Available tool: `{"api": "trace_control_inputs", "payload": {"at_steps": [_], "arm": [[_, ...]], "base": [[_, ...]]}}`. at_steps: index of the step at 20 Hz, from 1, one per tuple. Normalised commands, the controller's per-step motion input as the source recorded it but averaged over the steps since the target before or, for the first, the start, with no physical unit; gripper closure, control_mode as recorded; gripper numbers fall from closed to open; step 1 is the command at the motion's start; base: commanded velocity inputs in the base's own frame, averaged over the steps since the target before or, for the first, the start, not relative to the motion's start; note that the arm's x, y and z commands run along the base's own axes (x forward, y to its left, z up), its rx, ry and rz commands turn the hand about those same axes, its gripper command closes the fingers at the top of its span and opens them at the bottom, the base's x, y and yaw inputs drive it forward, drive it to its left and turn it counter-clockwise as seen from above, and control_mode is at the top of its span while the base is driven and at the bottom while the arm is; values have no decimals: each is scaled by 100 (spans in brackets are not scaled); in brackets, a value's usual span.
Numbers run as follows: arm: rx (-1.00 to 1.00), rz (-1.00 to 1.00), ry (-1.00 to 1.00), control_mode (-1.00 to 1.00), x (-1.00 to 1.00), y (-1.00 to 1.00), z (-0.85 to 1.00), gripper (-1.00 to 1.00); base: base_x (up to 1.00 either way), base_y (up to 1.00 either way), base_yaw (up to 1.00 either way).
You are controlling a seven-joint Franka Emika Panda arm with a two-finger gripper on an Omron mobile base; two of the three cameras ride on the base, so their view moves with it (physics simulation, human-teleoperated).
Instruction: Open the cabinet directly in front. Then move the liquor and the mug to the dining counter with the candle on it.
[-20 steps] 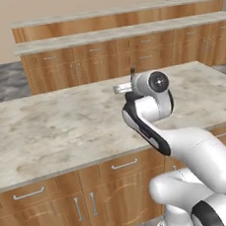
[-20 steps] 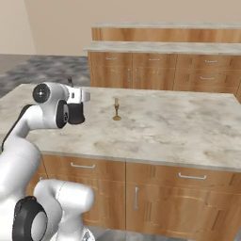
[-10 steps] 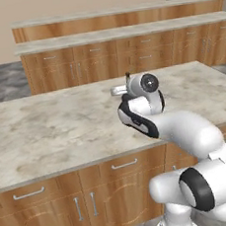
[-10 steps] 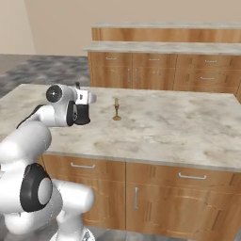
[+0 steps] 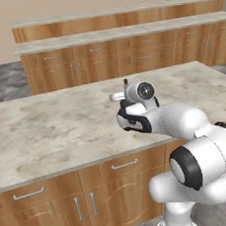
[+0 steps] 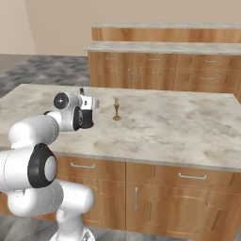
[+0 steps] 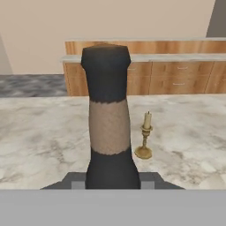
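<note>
Since the earlier frame, the gripper (image 7: 113,183) has been carried further over the counter (image 7: 44,137). At centre frame the liquor (image 7: 108,119) is clamped upright, candle (image 7: 145,141) right.

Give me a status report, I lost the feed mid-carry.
Gripper shut on the liquor, bottle upright. Held over the dining counter, not set down. Candle ahead, apart from the bottle. Nothing in the way.
</note>
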Motion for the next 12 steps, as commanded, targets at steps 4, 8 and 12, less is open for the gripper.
{"api": "trace_control_inputs", "payload": {"at_steps": [4,8,12], "arm": [[0,0,0,-100,9,0,-18,100],[0,0,0,-100,9,0,-5,100],[0,0,0,-100,7,0,-3,100]], "base": [[0,0,0],[0,0,0],[0,0,0]]}}
